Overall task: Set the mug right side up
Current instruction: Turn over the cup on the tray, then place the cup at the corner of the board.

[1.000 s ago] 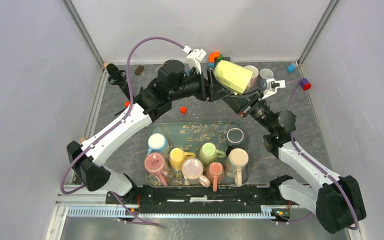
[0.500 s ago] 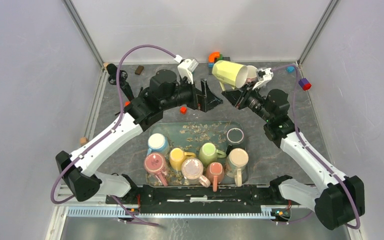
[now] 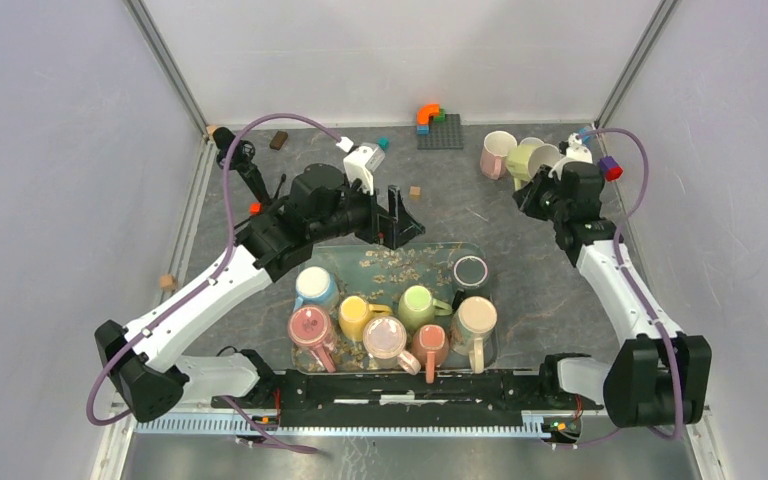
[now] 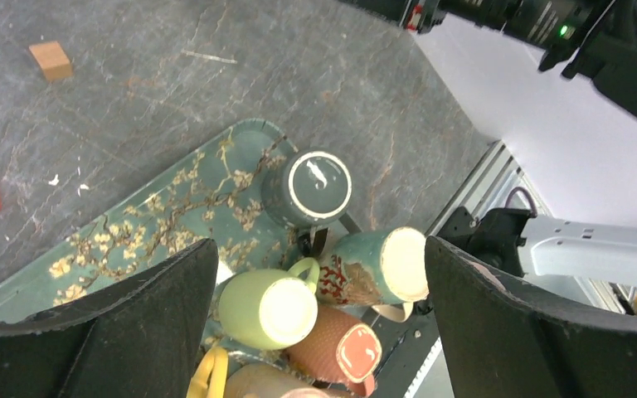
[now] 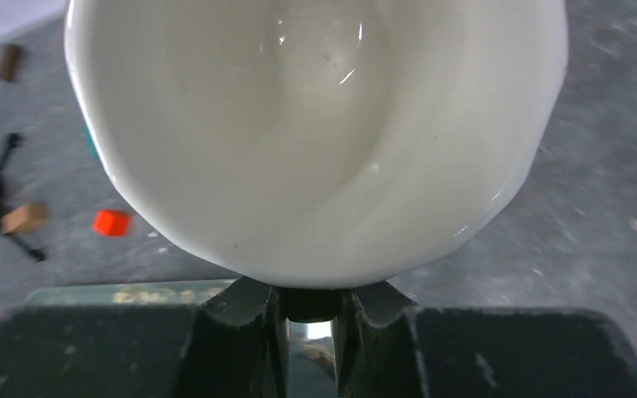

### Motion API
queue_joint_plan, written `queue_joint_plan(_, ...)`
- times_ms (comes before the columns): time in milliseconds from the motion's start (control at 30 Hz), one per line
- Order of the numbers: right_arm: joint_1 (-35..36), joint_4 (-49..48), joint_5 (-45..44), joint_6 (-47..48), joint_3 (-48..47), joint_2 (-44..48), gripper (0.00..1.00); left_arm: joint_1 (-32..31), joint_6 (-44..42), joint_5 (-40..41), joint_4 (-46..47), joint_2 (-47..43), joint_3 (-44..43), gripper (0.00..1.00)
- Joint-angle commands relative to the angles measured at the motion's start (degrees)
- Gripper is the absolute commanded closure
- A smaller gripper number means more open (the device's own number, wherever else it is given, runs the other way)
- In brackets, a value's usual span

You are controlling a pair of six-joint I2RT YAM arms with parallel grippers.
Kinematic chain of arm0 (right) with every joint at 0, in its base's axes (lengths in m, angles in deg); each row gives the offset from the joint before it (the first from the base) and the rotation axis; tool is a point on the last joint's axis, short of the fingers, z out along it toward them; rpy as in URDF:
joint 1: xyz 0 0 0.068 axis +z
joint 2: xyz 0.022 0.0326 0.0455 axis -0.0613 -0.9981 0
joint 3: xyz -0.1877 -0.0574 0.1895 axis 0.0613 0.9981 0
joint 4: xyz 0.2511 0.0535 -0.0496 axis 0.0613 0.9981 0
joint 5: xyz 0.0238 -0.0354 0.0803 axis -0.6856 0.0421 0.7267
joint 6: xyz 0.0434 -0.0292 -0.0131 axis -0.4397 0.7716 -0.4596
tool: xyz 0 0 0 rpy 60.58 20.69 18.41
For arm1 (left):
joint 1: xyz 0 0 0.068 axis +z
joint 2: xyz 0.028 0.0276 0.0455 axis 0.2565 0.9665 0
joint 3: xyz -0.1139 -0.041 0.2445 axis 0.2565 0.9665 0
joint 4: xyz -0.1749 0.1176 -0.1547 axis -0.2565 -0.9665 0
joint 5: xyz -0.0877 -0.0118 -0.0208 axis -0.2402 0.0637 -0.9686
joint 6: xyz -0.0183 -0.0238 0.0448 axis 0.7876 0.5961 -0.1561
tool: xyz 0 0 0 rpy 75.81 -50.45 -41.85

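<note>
Grey marbled table (image 3: pixel 525 285), matte. Floral tray (image 3: pixel 400 262), packed with glazed mugs (image 3: pixel 417 305). Left gripper (image 4: pixel 319 249) above tray, jaws wide, empty. Right gripper (image 5: pixel 308 311) pinches handle of pale yellow mug (image 3: pixel 523 160) at far right, beside pink mug (image 3: pixel 497 153). Glossy rounded handle, thin pinch: slip or neighbour knock likely at set-down.

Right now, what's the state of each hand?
left hand: open, holding nothing.
right hand: closed on the handle of the mug.
</note>
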State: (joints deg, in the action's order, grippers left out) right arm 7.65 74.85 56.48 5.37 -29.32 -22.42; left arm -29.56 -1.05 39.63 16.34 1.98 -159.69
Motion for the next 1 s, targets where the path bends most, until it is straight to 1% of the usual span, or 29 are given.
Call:
queue_joint_plan(0,-3.2,3.0,-6.9,5.6,-6.0,-1.0,1.0,0.1,-3.5,0.2,0.0,-2.5,2.7,0.0)
queue_joint_plan(133,-7.3,5.1,-9.5,7.8,-6.9,-3.5,1.0,0.1,-3.8,0.2,-0.2,-3.0,4.3,0.0)
queue_joint_plan(233,-9.6,6.8,-10.4,9.2,-9.2,-6.7,1.0,0.1,-4.2,0.1,-0.4,-3.0,5.0,0.0)
queue_joint_plan(500,-13.3,9.2,-12.9,11.0,-16.5,-17.6,1.0,0.1,-6.4,1.8,-2.0,-3.6,5.6,0.0)
queue_joint_plan(667,-15.2,10.9,-13.5,10.8,-23.3,-26.4,1.0,0.2,-6.9,2.6,-1.9,-4.6,7.1,0.0)
queue_joint_plan(900,-16.5,15.2,-13.9,11.3,-35.8,-38.0,1.0,0.2,-8.0,3.5,-2.0,-4.7,7.4,0.0)
queue_joint_plan(967,-16.7,17.5,-13.5,11.8,-40.8,-41.5,1.0,0.1,-8.2,3.8,-1.9,-4.9,7.7,0.0)
